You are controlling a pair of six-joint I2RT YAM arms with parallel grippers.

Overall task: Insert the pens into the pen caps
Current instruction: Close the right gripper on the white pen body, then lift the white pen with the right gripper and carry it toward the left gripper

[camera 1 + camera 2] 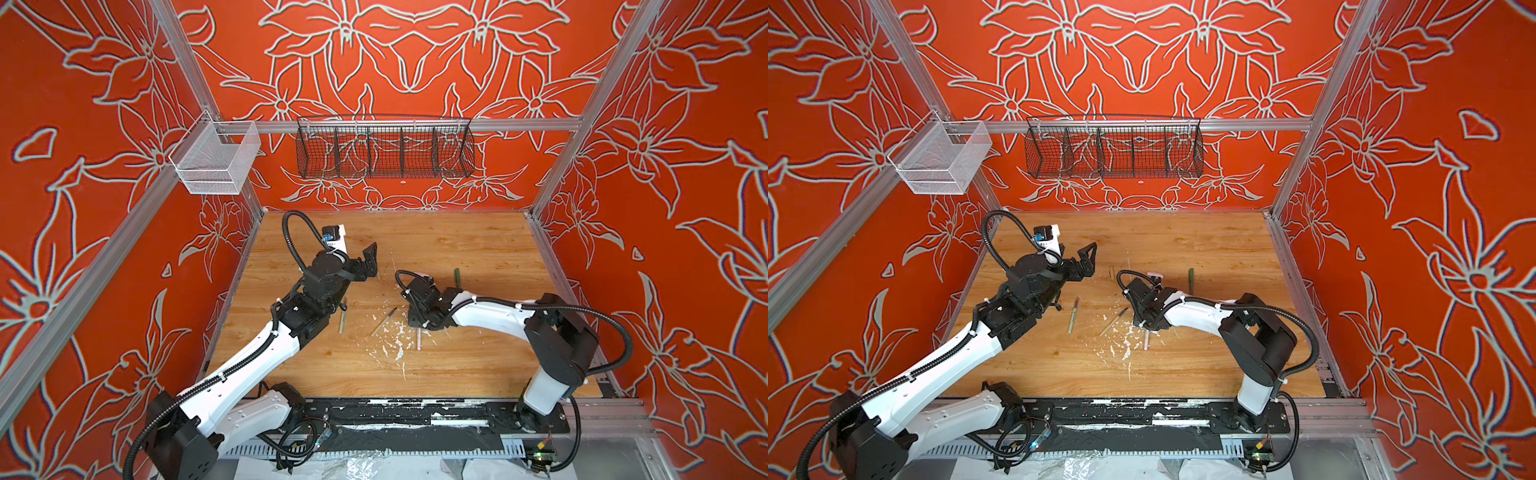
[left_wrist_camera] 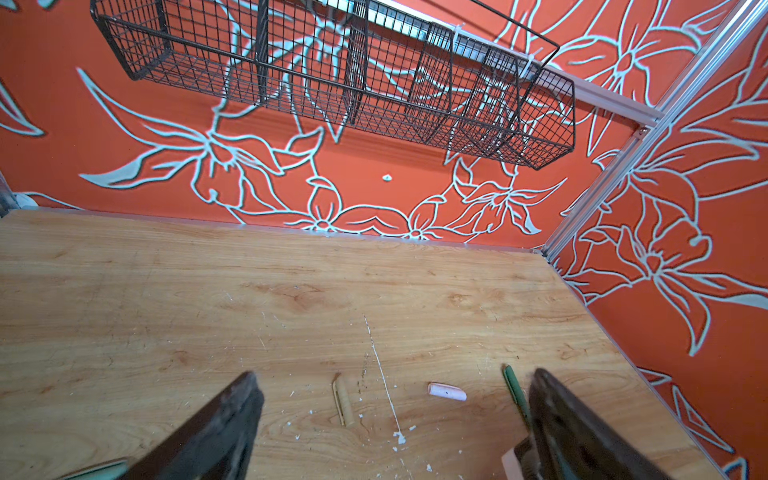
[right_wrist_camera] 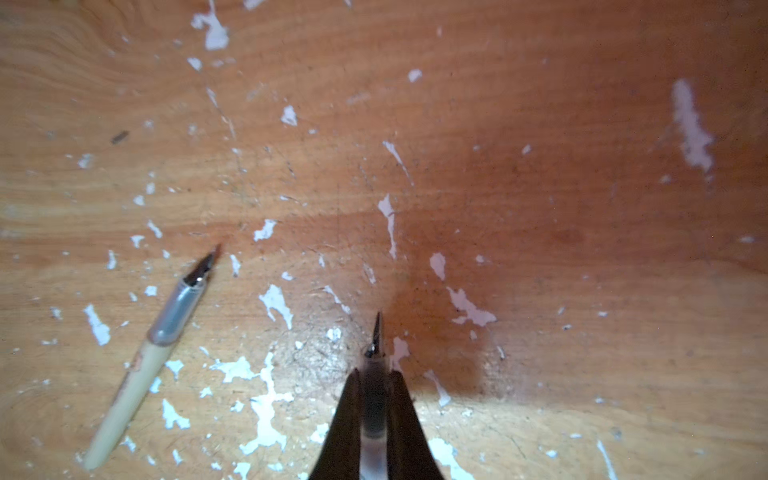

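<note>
The right pincer [image 3: 374, 374] is closed on the pink pen [image 3: 376, 345]. Its two fingers press the clear section just behind the dark nib, and the nib points forward, past the fingertips. In both top views the pink shaft [image 1: 419, 338] comes out from under this pincer, low over the desk [image 1: 478, 249], among the white paint flecks. I cannot tell if the pen is already off the wood.

The left pincer [image 2: 395, 374] is fully open and holds nothing. It hangs above the far middle part of the desk. Under it lie the tan cap [image 2: 344, 401] and the pink cap [image 2: 446, 391], near each other but apart. The dark green pen [image 2: 515, 390] lies just beside one finger. The tan pen [image 3: 145, 357] lies on the flecks near the gripped pen and does not touch it. The pale green pen [image 1: 342, 320] lies closer to the left arm.

I judge that the step in hand is the pick-up of the first pen, so no pen is capped yet. The next move calls for a clean lift without pushing the tan pen. The left pincer then needs to come down on the pink cap and hold it with its mouth free. The nib and the cap mouth must stand on one line before pushing, and the grip sits close to the nib, so little of the pen is free to enter.
</note>
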